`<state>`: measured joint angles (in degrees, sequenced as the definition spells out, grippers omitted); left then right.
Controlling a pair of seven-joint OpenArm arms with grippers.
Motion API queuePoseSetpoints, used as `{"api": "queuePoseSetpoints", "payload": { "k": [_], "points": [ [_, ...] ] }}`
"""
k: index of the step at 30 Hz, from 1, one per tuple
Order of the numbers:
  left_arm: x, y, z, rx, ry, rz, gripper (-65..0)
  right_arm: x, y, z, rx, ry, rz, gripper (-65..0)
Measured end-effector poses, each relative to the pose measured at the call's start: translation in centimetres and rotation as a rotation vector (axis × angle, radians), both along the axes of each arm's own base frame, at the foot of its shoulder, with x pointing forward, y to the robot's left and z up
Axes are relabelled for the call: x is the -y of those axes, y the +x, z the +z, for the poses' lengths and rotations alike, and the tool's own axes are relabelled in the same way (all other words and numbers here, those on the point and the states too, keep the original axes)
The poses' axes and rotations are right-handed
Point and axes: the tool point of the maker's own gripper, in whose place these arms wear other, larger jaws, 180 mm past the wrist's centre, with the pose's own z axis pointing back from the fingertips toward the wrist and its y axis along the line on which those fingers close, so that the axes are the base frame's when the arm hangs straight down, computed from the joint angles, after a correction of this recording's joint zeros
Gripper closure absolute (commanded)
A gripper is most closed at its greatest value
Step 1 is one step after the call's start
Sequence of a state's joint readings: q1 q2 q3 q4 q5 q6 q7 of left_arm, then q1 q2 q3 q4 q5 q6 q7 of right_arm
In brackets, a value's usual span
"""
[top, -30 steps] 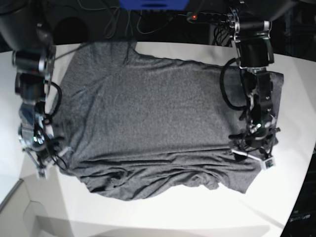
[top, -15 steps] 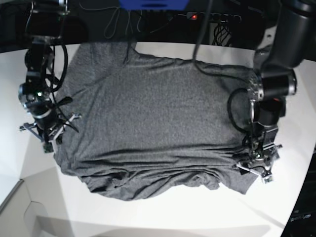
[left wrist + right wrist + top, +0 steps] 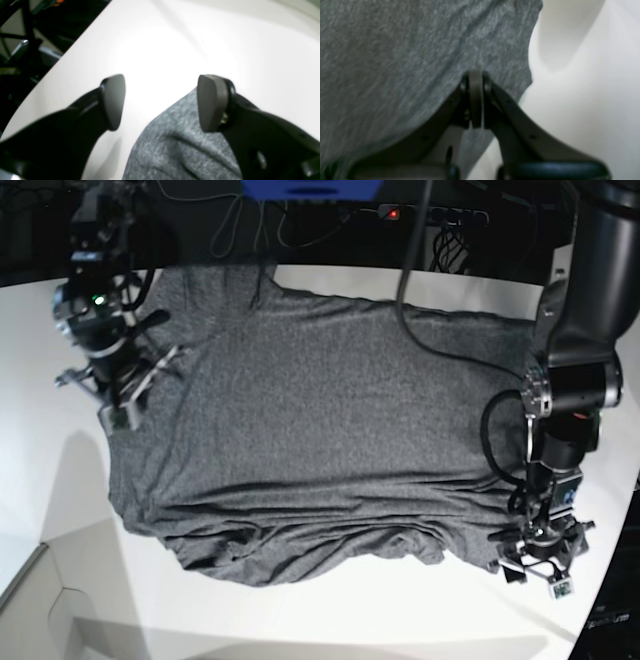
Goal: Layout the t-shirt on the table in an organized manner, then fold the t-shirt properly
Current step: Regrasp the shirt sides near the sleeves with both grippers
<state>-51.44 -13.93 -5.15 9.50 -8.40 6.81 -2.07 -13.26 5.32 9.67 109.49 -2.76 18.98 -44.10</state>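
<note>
The grey t-shirt (image 3: 320,430) lay spread but wrinkled on the white table (image 3: 300,620) as the right claw (image 3: 122,412), pinched closed but empty, had climbed upward, while the left claw (image 3: 540,568), wide open, had backed off the hem, suggesting smoothing continued.

Bright overhead light; glare washes out the table (image 3: 175,50) in the left wrist view. Right wrist view soft, blurred throughout. Base view dark along the top, soft shadows bottom left.
</note>
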Motion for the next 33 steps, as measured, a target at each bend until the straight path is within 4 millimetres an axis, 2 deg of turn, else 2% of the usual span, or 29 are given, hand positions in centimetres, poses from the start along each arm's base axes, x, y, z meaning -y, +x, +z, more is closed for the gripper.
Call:
{"api": "queuePoseSetpoints", "payload": {
  "k": [3, 7, 9, 12, 14, 17, 20, 22, 26, 28, 29, 33],
  "points": [
    [-0.2, -1.1, -1.8, -0.079, -0.024, 0.009, -43.1, -1.5, -2.3, -1.8, -0.075, 0.047, -0.01, 0.0],
    [-0.4, -2.3, -3.3, -0.115, -0.034, 0.019, -43.1, -2.7, -3.7, -2.8, -0.108, 0.086, -0.02, 0.0],
    [-0.5, -3.1, -4.1, -0.108, -0.067, 0.037, -43.1, -2.6, -3.8, -3.7, -0.124, 0.091, -0.023, 0.0],
    [-1.1, -4.9, -5.2, -0.133, -0.14, 0.082, -43.1, -2.1, -4.3, -6.8, -0.212, 0.098, -0.038, 0.0],
    [-1.6, -5.5, -4.5, -0.122, -0.167, 0.101, -43.1, -1.7, -3.3, -7.4, -0.201, 0.104, -0.041, 0.0],
    [-2.5, -5.5, -0.9, -0.056, -0.165, 0.109, -43.1, -1.6, -1.5, -7.7, -0.149, 0.122, -0.031, 0.0],
    [-1.5, -6.5, 2.1, -0.012, -0.183, 0.088, -43.1, -1.5, 0.1, -7.7, -0.109, 0.133, -0.029, 0.0],
    [-0.2, -8.2, 2.5, -0.02, -0.222, 0.075, -43.1, -1.2, 1.0, -7.8, -0.104, 0.134, -0.027, 0.0],
    [3.1, -13.9, 1.9, -0.078, -0.27, 0.05, -43.1, -0.9, 2.6, -7.9, -0.103, 0.14, -0.033, 0.0],
    [4.1, -16.1, 1.8, -0.071, -0.263, 0.039, -43.1, -0.8, 3.2, -7.8, -0.096, 0.137, -0.033, 0.0],
    [4.5, -17.1, 1.0, -0.086, -0.26, 0.037, -43.1, -0.7, 3.4, -7.7, -0.095, 0.137, -0.032, 0.0],
    [5.5, -22.5, -4.9, -0.244, -0.286, 0.057, -43.1, -0.4, 4.4, -7.6, -0.097, 0.132, -0.035, 0.0]
  ]
}}
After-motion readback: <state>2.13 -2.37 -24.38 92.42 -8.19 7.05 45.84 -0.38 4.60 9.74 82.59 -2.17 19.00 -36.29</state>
